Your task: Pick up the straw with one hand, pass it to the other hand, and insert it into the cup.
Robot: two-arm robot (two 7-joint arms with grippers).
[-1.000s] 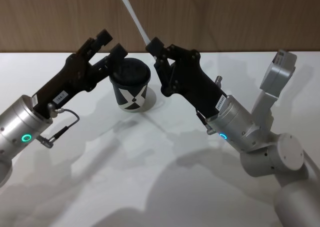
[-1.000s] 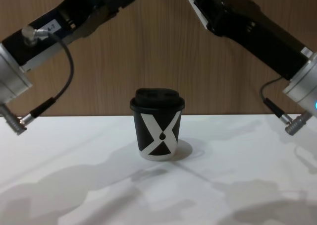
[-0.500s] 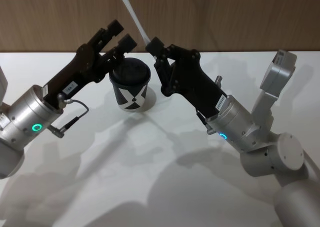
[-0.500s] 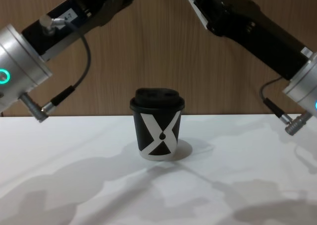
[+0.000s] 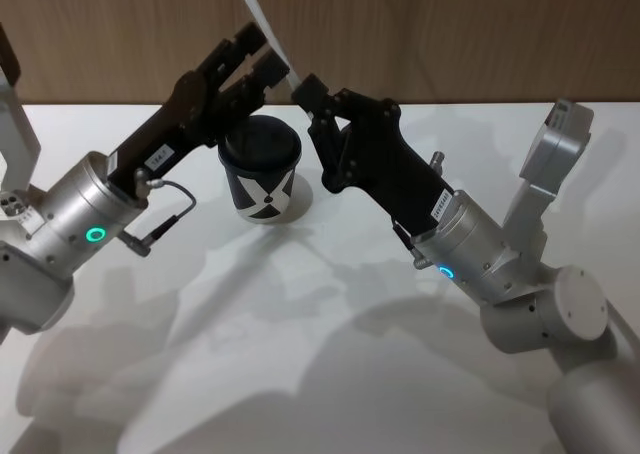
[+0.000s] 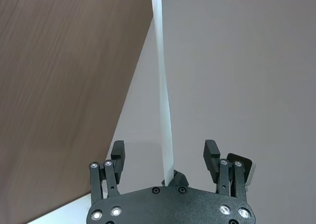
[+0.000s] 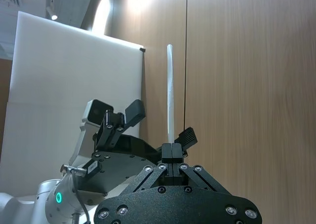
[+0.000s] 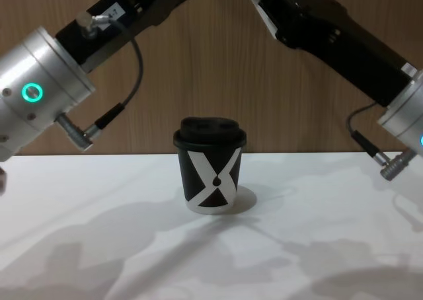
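A wood-panelled wall (image 5: 450, 34) closes the scene at 12 o'clock, and a white table (image 5: 300, 354) runs forward from it. In the head view the two arms rise off the table and meet high over its far middle, the left arm coming from 8 o'clock and the right from 4 o'clock.

The right gripper (image 5: 303, 87) is clamped on the lower end of the straw. The left gripper (image 6: 165, 150) is spread wide, with one finger on each side of the straw's shaft and neither touching it. The cup (image 8: 210, 174) stands upright on the table with its lid on, below both grippers and just toward 7 o'clock from the right gripper's tips. The straw (image 5: 255, 9) is held in the air well above the cup, and its free end leans off toward 11 o'clock.

This looks like the handover, with the taking grip not yet made. To do it well, the left gripper should centre the shaft between its pads and close just above the right gripper's hold. That grip should be gentle, because a thin tube probably flattens or bows under a hard squeeze. The right gripper ought to let go only once the left grip is firm. Taking the straw that high should leave the bottom tip bare for the lid's opening.
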